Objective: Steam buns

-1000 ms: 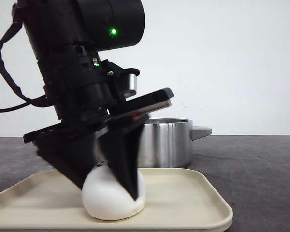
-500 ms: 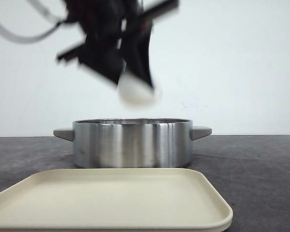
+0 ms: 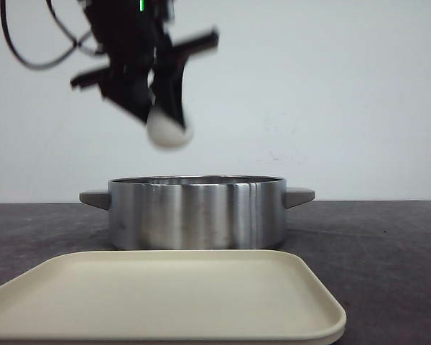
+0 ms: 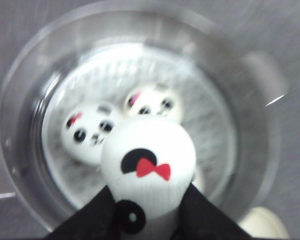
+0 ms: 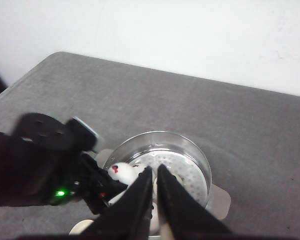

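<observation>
The left end effector (image 3: pixel 165 118) hangs in the air above the left part of the steel pot (image 3: pixel 196 213), its fingers clamped on a white bun (image 3: pixel 168 131) that shows as a blurred pale lump in the front view. In the left wrist view the held bun (image 4: pixel 148 161) is a round dome with no clear long axis; its surface toward the camera carries a black patch and a red bow mark, and it sits directly over the pot's open mouth. At least three more buns lie on the perforated steamer plate (image 4: pixel 210 130) inside the pot, two of them side by side with panda faces turned upward. The right end effector (image 5: pixel 153 195) is nearly closed, its fingers a narrow gap apart, holding nothing. A cream tray (image 3: pixel 165 298) rests on the dark worktop (image 3: pixel 388 244) in front of the pot.
</observation>
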### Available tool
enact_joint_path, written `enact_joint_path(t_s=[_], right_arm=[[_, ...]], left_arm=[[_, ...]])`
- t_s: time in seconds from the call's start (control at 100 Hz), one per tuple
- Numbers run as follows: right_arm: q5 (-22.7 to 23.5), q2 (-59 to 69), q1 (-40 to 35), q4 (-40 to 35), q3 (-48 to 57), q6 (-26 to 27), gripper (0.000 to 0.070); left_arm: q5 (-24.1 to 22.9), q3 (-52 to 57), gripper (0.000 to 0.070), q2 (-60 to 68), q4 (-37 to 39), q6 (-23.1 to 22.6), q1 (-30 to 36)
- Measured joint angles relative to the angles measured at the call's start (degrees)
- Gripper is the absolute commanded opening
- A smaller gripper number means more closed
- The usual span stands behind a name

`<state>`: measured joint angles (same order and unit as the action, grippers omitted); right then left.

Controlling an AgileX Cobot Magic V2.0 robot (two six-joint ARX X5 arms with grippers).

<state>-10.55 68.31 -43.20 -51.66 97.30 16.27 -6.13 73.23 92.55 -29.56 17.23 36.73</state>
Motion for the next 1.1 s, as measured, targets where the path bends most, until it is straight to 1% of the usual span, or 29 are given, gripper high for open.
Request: enact_joint_path(t_s=[0.17,0.21,0.23,0.26,0.35,0.38,0.42,0.48,0.57,0.74,0.81,0.87,0.96,1.06,1.1], right_arm=[[0.00,0.00,0.00,-0.42,0.00,-0.02,0.0009],[0.00,0.00,0.00,-0.83,0.00,-0.02,0.0009],[0.00,0.00,0.00,-1.05,0.00,0.00,0.0009],[0.00,0.00,0.00,-1.53,0.00,0.00,0.0009],[0.00,0.00,0.00,-2.97,0.00,0.00,0.0009],[0.00,0.00,0.00,-3.30,0.00,0.00,0.0009],[0.00,0.00,0.00,-3.56,0.00,0.00,0.0009],[0.00,0.00,0.00,-3.58,0.00,0.00,0.0009],[-0.02,0.00,0.00,-3.58,0.00,0.00,0.0009],[-0.20,0.00,0.00,-3.58,0.00,0.02,0.0009],[-0.85,0.00,0.00,-3.58,0.00,0.00,0.0009],[-1.99,0.00,0.00,-3.61,0.00,0.00,0.0009],[-4.57,0.00,0.00,-3.74,0.00,-0.28,0.0009],[-7.52,0.00,0.00,-3.89,0.00,-1.70,0.0009],[-8.31,-0.02,0.02,-3.89,0.00,-2.25,0.0009]], left_arm=[[0.00,0.00,0.0001,4.72,-0.17,-1.51,-1.07],[0.00,0.00,0.0025,5.46,-0.17,-1.73,-1.11],[0.00,0.00,0.0057,5.79,-0.17,-1.86,-1.16],[0.02,0.00,0.0126,6.23,-0.17,-1.97,-1.20],[0.02,0.00,0.0420,6.91,0.02,-2.25,-1.25],[0.02,0.00,0.0500,6.93,0.24,-2.29,-1.27],[0.02,0.00,0.0566,6.93,0.98,-2.36,-1.25],[0.02,0.00,0.0596,6.93,2.01,-2.60,-1.25],[0.02,0.44,0.0596,6.93,1.29,-2.71,-1.27],[0.00,4.09,0.0592,6.91,-3.30,-2.71,-1.27],[-0.59,6.25,0.0566,6.51,-5.40,-2.71,-1.25],[-1.62,6.47,0.0479,4.90,-5.31,-2.71,-1.25],[-2.78,6.47,0.0322,0.35,-5.44,-2.71,-1.27],[-2.89,6.49,0.0088,-6.75,-5.38,-2.73,-1.27],[-2.89,6.49,0.0007,-9.75,-5.35,-2.95,-1.27]])
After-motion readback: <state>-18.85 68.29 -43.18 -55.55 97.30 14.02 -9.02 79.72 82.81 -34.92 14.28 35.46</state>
